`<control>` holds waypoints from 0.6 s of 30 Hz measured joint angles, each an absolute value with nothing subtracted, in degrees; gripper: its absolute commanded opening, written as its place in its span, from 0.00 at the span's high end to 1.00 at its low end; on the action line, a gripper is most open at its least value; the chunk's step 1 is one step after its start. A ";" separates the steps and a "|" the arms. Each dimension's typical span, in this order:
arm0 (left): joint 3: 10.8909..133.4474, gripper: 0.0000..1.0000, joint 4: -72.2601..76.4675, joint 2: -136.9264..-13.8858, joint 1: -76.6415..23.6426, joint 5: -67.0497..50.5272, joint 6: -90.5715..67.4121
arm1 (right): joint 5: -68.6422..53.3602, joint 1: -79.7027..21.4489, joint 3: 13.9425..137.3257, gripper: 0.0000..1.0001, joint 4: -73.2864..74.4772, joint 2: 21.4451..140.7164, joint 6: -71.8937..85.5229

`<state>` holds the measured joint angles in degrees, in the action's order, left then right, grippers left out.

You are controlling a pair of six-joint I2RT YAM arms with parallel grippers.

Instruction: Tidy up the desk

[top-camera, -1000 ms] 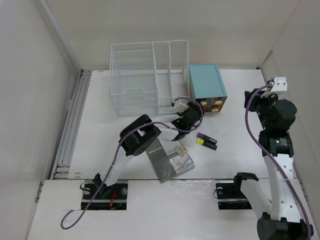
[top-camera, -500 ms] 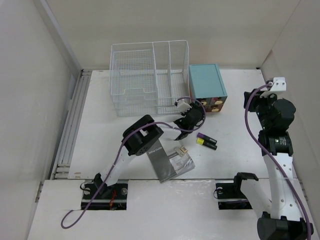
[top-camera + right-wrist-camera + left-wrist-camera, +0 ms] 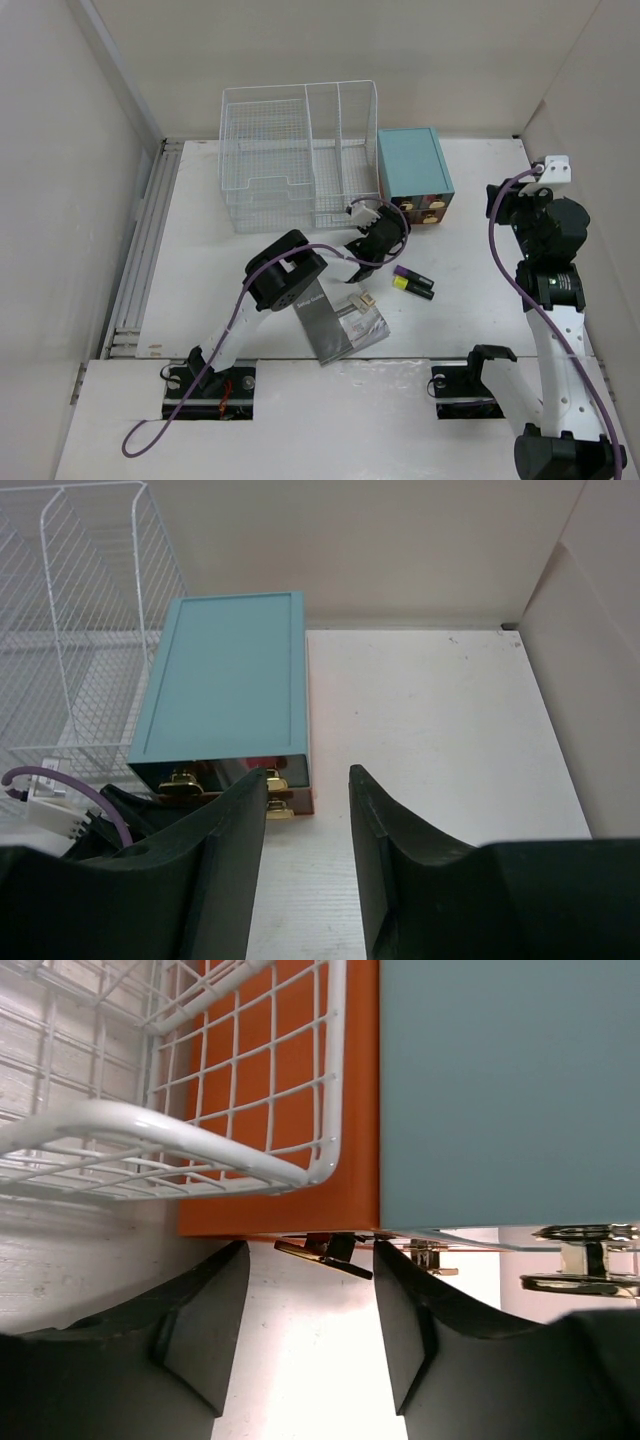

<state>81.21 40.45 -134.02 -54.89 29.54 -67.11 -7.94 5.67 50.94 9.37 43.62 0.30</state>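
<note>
Top external: flat matte white desk (image 3: 480, 200), tidying seemingly just beginning.
I am seeing left gripper (image 3: 310, 1280), right gripper (image 3: 308, 785) gaping empty; grey paper booklet (image 3: 325, 325), purple-yellow markers (image 3: 410, 284) lying loose.

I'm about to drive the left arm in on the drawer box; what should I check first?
1. Left gripper empty, jaws apart: ok.
2. Small dark piece between them is a drawer handle: cannot tell.
3. Clearance from wire rack: cannot tell.
4. Right gripper empty, held back from teal drawer box: ok.
5. Markers and booklet tidied off the desk: not ok.
</note>
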 measured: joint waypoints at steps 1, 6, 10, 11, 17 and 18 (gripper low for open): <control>81.19 0.48 40.51 -134.02 -54.92 29.56 -67.13 | -7.94 5.67 50.89 0.55 9.39 43.62 0.30; 81.19 0.57 40.64 -133.99 -54.85 29.54 -67.13 | -7.94 5.67 50.83 0.55 9.39 43.62 0.32; 81.23 0.74 41.15 -133.99 -54.59 28.45 -67.66 | -7.94 5.67 50.83 0.55 9.39 43.62 0.30; 81.25 0.78 41.12 -133.99 -54.59 28.23 -67.90 | -7.94 5.67 50.83 0.55 9.39 43.62 0.30; 81.28 0.85 40.95 -133.99 -54.48 27.22 -69.32 | -7.97 5.67 50.83 0.55 9.39 43.62 0.30; 81.25 0.85 40.95 -133.99 -54.48 27.14 -69.38 | -7.97 5.67 50.83 0.55 9.39 43.62 0.30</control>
